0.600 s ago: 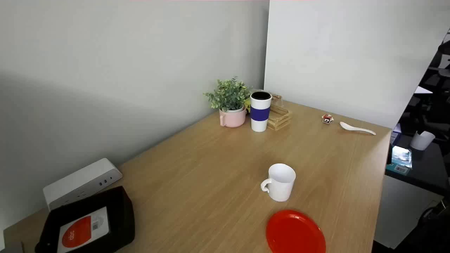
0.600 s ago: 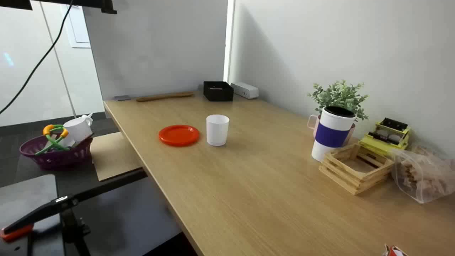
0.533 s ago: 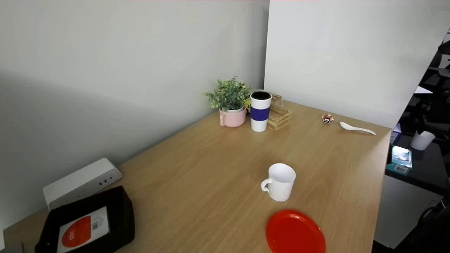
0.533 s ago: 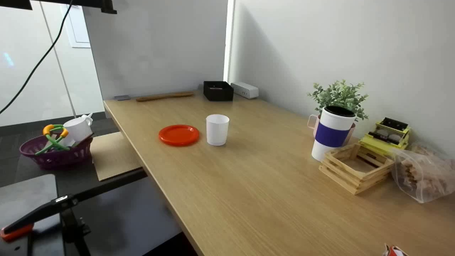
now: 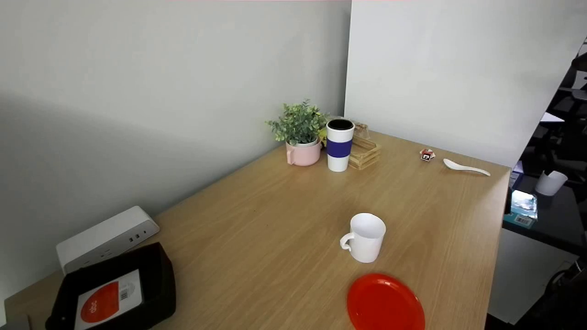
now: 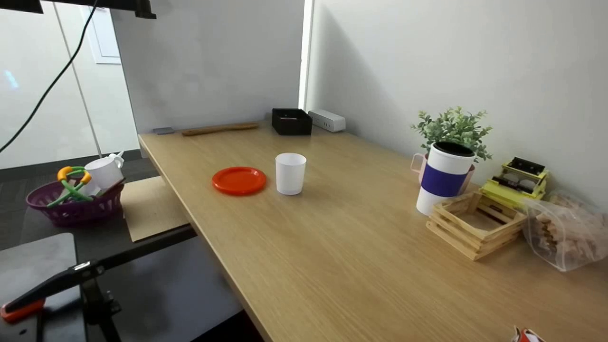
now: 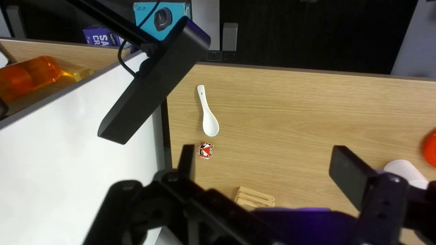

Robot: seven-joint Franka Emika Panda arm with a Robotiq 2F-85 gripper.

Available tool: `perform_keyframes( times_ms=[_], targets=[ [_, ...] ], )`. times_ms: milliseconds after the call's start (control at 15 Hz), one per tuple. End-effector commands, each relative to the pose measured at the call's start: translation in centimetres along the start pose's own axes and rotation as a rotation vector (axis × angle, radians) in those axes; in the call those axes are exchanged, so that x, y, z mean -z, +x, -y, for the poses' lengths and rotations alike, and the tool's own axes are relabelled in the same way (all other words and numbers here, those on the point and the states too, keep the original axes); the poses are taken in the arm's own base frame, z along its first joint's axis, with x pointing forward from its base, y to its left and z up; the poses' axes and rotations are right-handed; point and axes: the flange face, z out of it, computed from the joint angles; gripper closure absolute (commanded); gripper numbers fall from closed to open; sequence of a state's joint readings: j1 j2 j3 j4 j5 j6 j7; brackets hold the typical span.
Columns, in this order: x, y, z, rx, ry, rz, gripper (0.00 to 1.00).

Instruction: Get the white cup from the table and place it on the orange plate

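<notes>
I can read "abc" running sideways on the orange-red disc (image 5: 101,301) of a white label (image 5: 110,299) inside the black tray (image 5: 163,279), a barcode (image 5: 124,294) beside it. On a purple box (image 7: 97,35) the letters "SA" and "CR" stand out. A teal box (image 7: 161,20) carries print too small for me.

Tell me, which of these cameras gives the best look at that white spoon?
The wrist view: the white spoon lies there whole, unblocked and largest. In an exterior view the white spoon also shows whole, but smaller, near a corner of the table. No further view shows any of it.
</notes>
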State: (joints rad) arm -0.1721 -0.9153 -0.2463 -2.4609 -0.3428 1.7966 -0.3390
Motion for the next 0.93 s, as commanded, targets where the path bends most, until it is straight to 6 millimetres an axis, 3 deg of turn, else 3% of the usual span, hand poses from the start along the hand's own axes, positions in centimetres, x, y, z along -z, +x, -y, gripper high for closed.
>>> perform_keyframes(
  times_ms=[0,867],
  targets=[
    [0.1,1.1,0.3,0.025,-0.004,-0.015,0.0],
    [0.4,8.7,5.3,0.23,0.016,-0.044,0.0]
  ],
)
